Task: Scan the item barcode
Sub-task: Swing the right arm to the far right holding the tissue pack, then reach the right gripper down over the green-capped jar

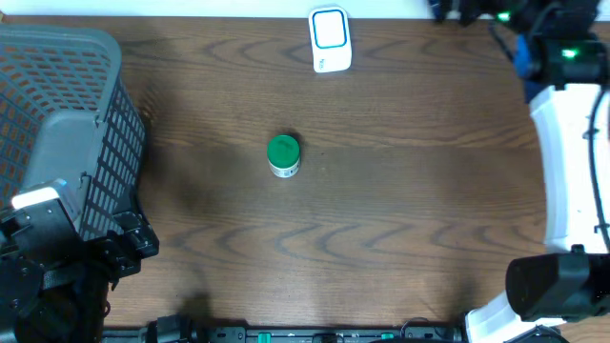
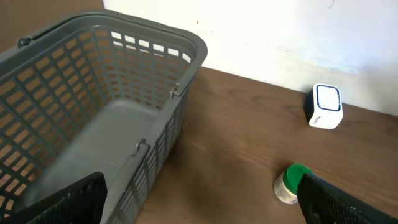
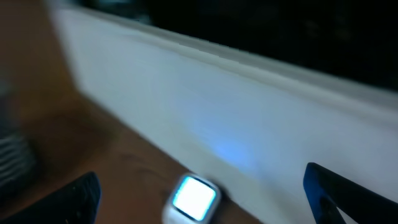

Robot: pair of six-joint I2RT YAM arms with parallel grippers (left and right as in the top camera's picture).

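The item is a small white jar with a green lid (image 1: 284, 155), upright near the middle of the wooden table, and the jar (image 2: 290, 184) also shows partly behind my left gripper's right finger (image 2: 348, 202). The white scanner with a blue-rimmed window (image 1: 330, 39) stands at the table's back edge; this scanner (image 2: 325, 106) is in the left wrist view too, and in the blurred right wrist view the scanner (image 3: 193, 199) glows. My left gripper (image 2: 202, 180) is open and holds nothing, near the basket. My right gripper (image 3: 202, 174) is open and holds nothing, facing the scanner.
A large grey plastic basket (image 1: 57, 124) fills the table's left side, and the basket (image 2: 93, 106) lies just ahead of the left gripper. A white wall (image 2: 280, 31) runs behind the table. The right arm (image 1: 572, 162) stretches along the right edge.
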